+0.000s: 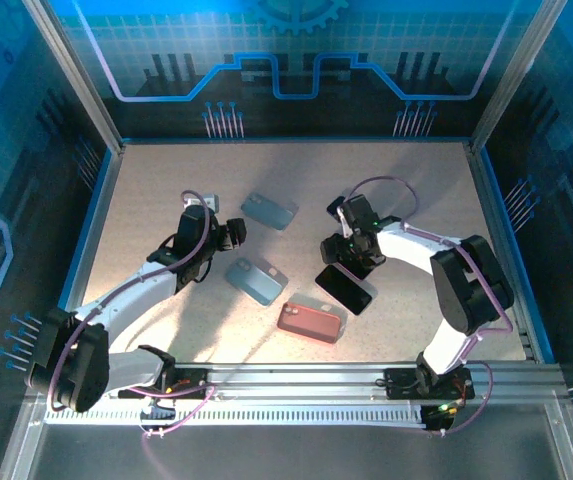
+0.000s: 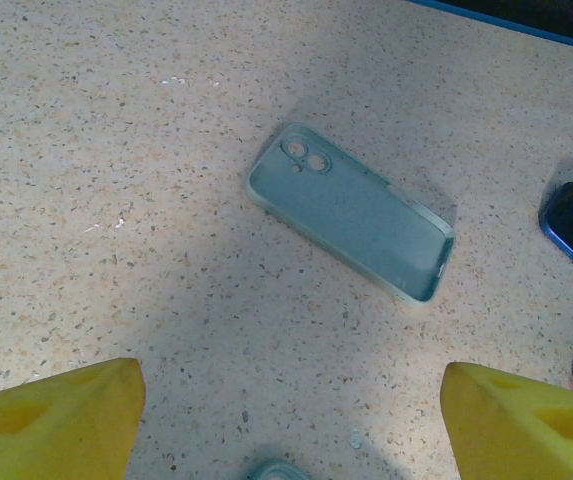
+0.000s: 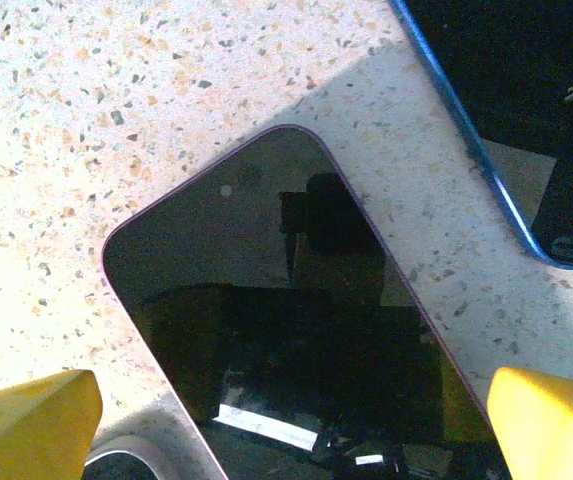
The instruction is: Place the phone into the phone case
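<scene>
Although a phone and several cases lie on the table [image 1: 146, 200], nothing is fitted together yet, so I judge the task to be at its beginning. At the left of the overhead view the left gripper [image 1: 231, 235] hangs over the table. In its wrist view its yellow fingers [image 2: 56, 425] are spread wide at the lower corners with nothing between them. Ahead of them, at the centre of that frame, the teal case [image 2: 351, 210] lies hollow side up and unfilled. Further right in the overhead view a grey-blue case [image 1: 256, 281] and a red case [image 1: 309, 322] lie flat, apart from each other. Right of centre the phone [image 1: 344, 289] rests screen up on the table, outside every case. The right gripper [image 1: 351, 258] hovers just over it, jaws parted, one yellow pad at each lower corner of its wrist view and the dark screen between them. Whether the pads touch the phone I cannot tell. A dark blue-edged slab [image 3: 506, 100] lies at the upper right of that frame. What is left: gripping the phone, carrying it to a case and pressing it in.
</scene>
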`<state>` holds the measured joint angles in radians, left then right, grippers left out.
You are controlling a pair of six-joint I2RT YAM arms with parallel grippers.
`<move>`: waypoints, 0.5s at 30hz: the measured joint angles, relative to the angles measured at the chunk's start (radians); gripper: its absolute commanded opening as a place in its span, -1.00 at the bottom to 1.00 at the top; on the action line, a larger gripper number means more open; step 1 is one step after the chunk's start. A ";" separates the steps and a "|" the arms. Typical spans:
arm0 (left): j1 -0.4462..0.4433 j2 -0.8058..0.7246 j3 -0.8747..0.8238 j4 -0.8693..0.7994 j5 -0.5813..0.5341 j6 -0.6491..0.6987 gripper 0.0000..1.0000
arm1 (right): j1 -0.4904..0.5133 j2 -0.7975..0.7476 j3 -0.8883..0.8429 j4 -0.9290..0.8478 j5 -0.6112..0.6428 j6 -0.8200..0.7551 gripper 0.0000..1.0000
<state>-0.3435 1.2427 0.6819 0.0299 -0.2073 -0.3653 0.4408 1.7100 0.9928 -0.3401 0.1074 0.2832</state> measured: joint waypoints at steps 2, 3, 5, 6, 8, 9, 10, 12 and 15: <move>0.000 0.000 0.000 0.000 0.000 0.000 0.56 | 0.004 0.012 0.002 -0.003 0.008 -0.004 0.99; 0.000 -0.001 0.000 -0.001 0.000 0.000 0.56 | 0.005 0.021 0.004 -0.005 0.014 -0.005 0.99; 0.000 -0.006 0.000 -0.005 0.000 0.000 0.56 | 0.005 0.041 0.013 -0.011 0.027 -0.008 0.99; 0.000 -0.009 0.000 -0.007 0.000 0.000 0.56 | 0.005 0.051 0.016 -0.011 0.035 -0.008 0.99; 0.000 -0.016 0.000 -0.010 0.000 0.000 0.56 | 0.005 0.064 0.020 -0.015 0.050 -0.009 0.99; 0.000 -0.019 0.000 -0.011 0.000 0.000 0.56 | 0.005 0.067 0.025 -0.019 0.053 -0.008 0.99; 0.000 -0.021 0.000 -0.011 0.000 0.000 0.56 | 0.006 0.068 0.029 -0.021 0.061 -0.008 0.99; 0.000 -0.024 0.000 -0.011 0.000 0.000 0.56 | 0.006 0.076 0.038 -0.027 0.076 -0.007 0.99; 0.000 -0.025 0.000 -0.011 0.000 0.000 0.56 | 0.006 0.090 0.055 -0.042 0.089 0.004 0.97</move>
<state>-0.3435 1.2179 0.6819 0.0185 -0.2077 -0.3649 0.4465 1.8004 1.0473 -0.3817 0.1959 0.2871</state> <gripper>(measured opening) 0.782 0.996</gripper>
